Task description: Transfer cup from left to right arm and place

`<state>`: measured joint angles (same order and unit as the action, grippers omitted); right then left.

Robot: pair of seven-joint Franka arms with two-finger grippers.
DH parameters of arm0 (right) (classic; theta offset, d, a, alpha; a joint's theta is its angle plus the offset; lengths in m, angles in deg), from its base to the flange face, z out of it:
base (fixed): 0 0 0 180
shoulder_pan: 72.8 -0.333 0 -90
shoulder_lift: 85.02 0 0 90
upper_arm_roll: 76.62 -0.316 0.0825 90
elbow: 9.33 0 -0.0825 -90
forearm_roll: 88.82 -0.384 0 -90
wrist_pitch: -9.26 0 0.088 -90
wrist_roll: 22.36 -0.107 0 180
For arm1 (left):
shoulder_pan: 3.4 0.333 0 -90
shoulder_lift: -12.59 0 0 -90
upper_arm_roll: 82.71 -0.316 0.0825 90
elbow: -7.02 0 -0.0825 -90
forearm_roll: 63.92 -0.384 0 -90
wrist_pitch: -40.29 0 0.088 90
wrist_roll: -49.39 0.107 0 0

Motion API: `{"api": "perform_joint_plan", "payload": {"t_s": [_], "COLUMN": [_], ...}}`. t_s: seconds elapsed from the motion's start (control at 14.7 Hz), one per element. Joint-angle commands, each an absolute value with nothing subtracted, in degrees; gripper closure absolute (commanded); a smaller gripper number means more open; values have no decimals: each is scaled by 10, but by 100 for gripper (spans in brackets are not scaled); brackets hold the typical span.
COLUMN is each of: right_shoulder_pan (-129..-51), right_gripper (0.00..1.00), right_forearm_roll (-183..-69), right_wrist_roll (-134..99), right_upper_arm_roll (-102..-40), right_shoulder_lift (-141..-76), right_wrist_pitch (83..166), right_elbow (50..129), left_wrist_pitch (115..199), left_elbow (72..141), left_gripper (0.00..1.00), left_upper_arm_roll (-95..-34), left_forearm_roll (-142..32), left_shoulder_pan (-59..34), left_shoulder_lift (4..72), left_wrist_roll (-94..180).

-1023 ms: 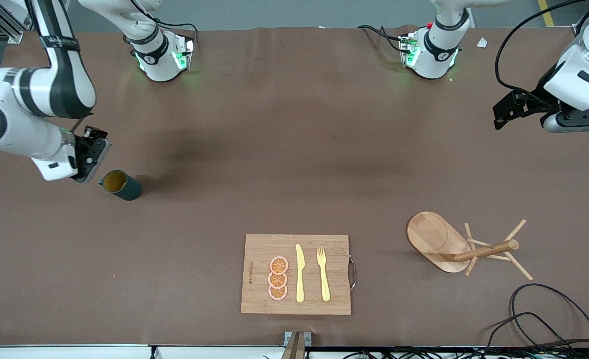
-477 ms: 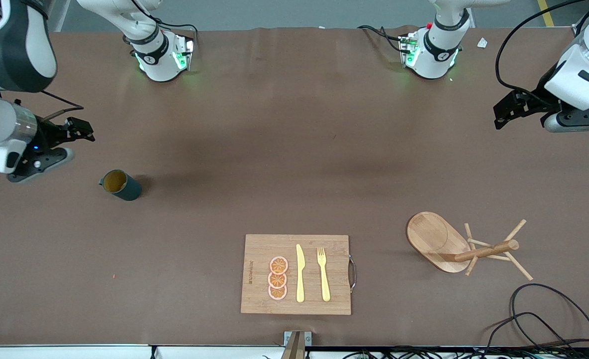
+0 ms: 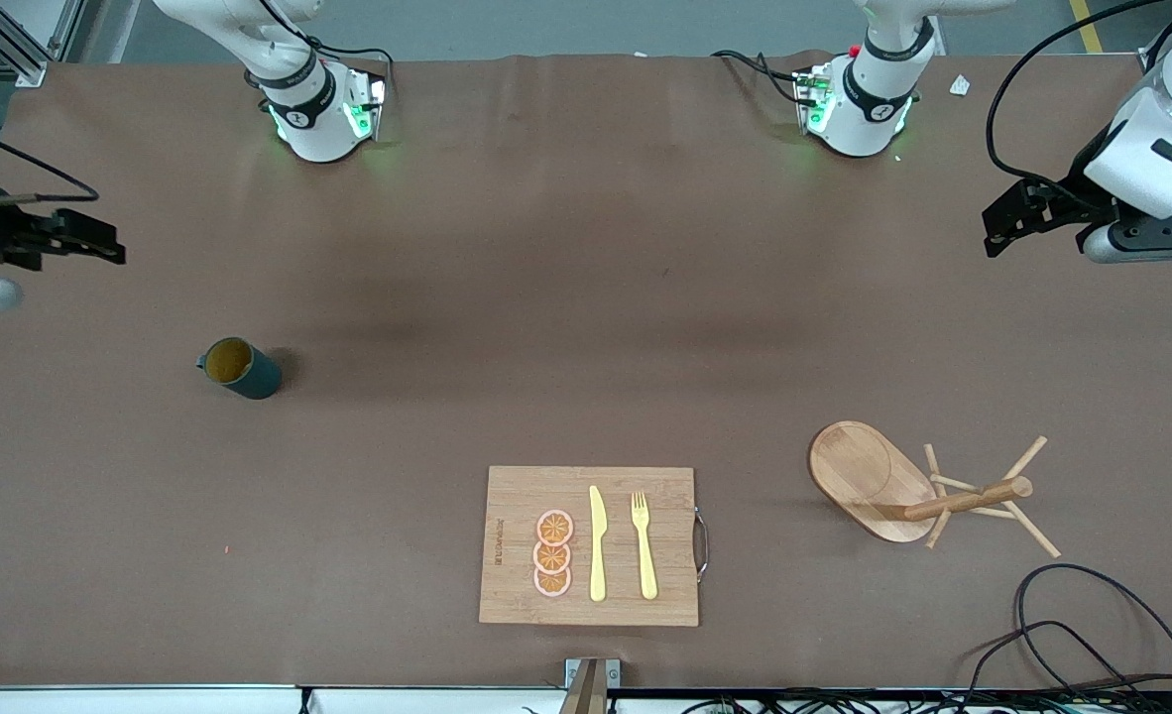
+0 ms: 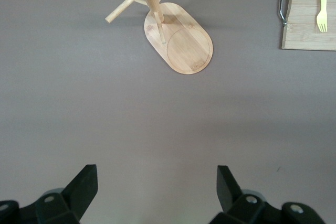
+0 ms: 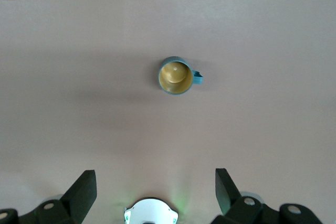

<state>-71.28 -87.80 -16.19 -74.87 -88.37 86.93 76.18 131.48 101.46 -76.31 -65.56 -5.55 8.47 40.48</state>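
The dark teal cup [image 3: 239, 368] stands upright on the brown table toward the right arm's end, its tan inside showing. In the right wrist view the cup [image 5: 176, 76] sits well clear of the fingers, handle out to one side. My right gripper [image 3: 100, 241] hangs open and empty over the table's edge at that end, apart from the cup; the same gripper [image 5: 156, 190] shows wide jaws with table and an arm's base between them, and the cup beyond. My left gripper [image 3: 991, 230] waits open and empty over the other end of the table; in its own view the gripper [image 4: 157, 187] frames bare tabletop.
A wooden board [image 3: 507, 496] with orange slices [image 3: 552, 553], a yellow knife [image 3: 597, 545] and a fork [image 3: 644, 545] lies near the front edge. A wooden mug tree [image 3: 903, 491] lies toward the left arm's end, with black cables [image 3: 1092, 635] nearby.
The right arm has drawn back from beside the cup toward the table's end and up. The cup stays put, standing alone. The left arm has not moved.
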Motion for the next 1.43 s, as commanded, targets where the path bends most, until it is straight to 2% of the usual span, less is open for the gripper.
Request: {"api": "perform_joint_plan", "payload": {"t_s": [0.0,0.55,0.82,1.36], "right_shoulder_pan": [-694,-688,-695,-724], "right_gripper": [0,0,0,0], "right_forearm_roll": [-873,-886,-885,-886], "right_wrist_roll": [-174,-179,-181,-210], "right_upper_arm_roll": [-754,-759,-759,-756], "right_shoulder_lift": [-904,-894,-844,-762], "right_wrist_pitch": [833,809,817,845], "right_elbow": [713,697,760,831], "left_wrist_pitch": [1315,1314,1314,1314], "left_elbow": [1011,1008,1008,1008], "left_gripper": [0,0,0,0], "left_upper_arm_roll": [-763,-762,-762,-762], "left_forearm_roll": [-658,-658,-658,-662], "left_shoulder_pan": [-52,-52,-52,-52], "left_shoulder_lift": [80,80,79,78], "left_wrist_roll": [417,421,422,426]}}
